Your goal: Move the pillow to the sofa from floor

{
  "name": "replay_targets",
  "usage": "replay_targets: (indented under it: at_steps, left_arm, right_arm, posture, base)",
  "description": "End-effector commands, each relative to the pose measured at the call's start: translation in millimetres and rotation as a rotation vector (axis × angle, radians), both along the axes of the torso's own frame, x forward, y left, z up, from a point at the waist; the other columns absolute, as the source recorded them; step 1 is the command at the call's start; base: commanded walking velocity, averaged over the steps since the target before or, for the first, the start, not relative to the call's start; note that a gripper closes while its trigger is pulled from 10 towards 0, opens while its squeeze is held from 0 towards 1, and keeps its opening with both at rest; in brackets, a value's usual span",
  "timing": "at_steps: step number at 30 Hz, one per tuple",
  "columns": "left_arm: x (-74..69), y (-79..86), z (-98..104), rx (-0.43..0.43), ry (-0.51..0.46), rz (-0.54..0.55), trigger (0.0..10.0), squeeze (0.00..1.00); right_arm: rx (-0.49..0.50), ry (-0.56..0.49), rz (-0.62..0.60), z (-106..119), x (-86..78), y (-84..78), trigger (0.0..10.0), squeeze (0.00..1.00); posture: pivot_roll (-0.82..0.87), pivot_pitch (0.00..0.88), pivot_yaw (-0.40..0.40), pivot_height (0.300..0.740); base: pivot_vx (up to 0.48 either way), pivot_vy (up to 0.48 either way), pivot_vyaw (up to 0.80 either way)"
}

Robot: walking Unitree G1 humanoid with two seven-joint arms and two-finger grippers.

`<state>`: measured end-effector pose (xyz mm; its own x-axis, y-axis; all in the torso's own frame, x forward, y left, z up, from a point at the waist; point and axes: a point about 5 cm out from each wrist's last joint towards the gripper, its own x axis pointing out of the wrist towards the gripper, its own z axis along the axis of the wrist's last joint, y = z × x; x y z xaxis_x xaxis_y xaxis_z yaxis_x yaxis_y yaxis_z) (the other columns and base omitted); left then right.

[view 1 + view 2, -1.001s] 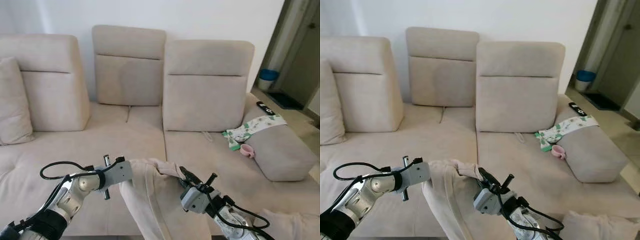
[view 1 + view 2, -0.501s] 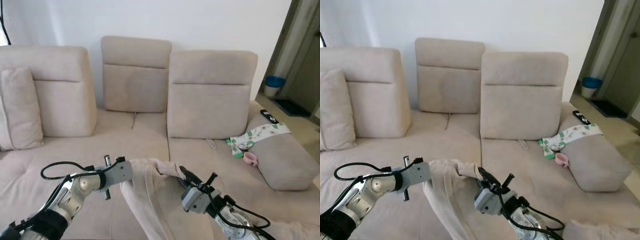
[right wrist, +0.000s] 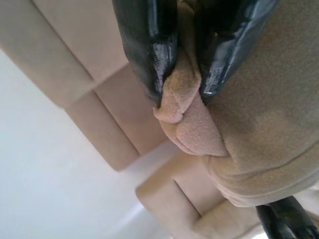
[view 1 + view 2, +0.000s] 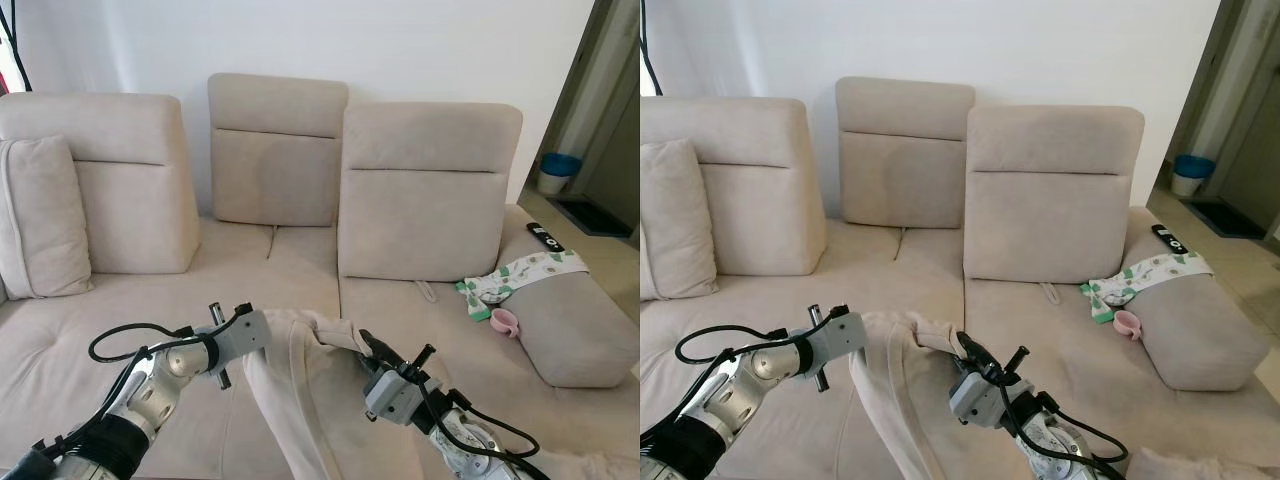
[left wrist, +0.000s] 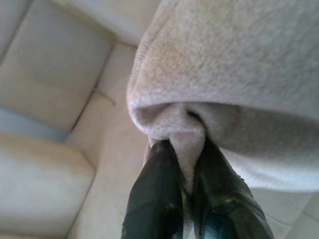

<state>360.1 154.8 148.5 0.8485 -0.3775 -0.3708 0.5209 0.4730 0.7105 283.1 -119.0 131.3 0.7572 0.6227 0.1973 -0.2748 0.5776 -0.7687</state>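
The pillow [image 4: 300, 400] hangs at lower centre of the frame, in front of the sofa [image 4: 300, 270], held up by both arms. The left gripper [image 5: 184, 179] is clamped on a pinched fold at its top edge; the right gripper [image 3: 182, 74] pinches another fold of the same edge. It looks soft, limp and light, sagging between the grips, so corner folds seem the surest hold.

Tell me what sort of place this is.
Most likely a home living room. A big beige sofa with back cushions stands against a white wall, a remote lies on its end, and a doorway opens at the side. Both grippers, left and right, hold a pillow before it.
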Motion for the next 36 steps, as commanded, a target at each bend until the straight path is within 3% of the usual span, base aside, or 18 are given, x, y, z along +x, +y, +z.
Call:
replay_targets:
  at_steps: [1, 8, 13, 36]
  left_arm:
    - [4.3, 6.6, 9.3, -0.037, -0.041, 0.054, 10.0, 0.0]
    - [5.9, 4.1, 9.2, -0.096, -0.043, 0.082, 10.0, 0.0]
    - [7.2, -0.5, 7.6, -0.164, -0.046, 0.105, 10.0, 0.0]
    - [5.3, -15.4, 13.7, -0.181, -0.07, 0.01, 10.0, 0.0]
  right_arm:
    - [0.036, -0.078, 0.07, 15.6, -3.5, 11.2, 10.0, 0.0]
    - [0.044, -0.078, 0.067, 16.0, -2.7, 10.6, 10.0, 0.0]
    - [0.071, -0.07, 0.055, 18.1, -0.7, 9.0, 10.0, 0.0]
    - [0.075, -0.07, 0.063, 19.1, -2.2, 9.4, 10.0, 0.0]
  posture:
    - [0.02, 0.0, -0.019, 0.74]
    - [0.02, 0.0, -0.018, 0.74]
    - [0.01, 0.0, -0.017, 0.74]
    - [0.01, 0.0, -0.013, 0.74]
  base:
    - [0.0, 0.0, 0.79]
    - [0.0, 0.0, 0.78]
    - [0.0, 0.0, 0.0]
    - [0.026, 0.0, 0.0]
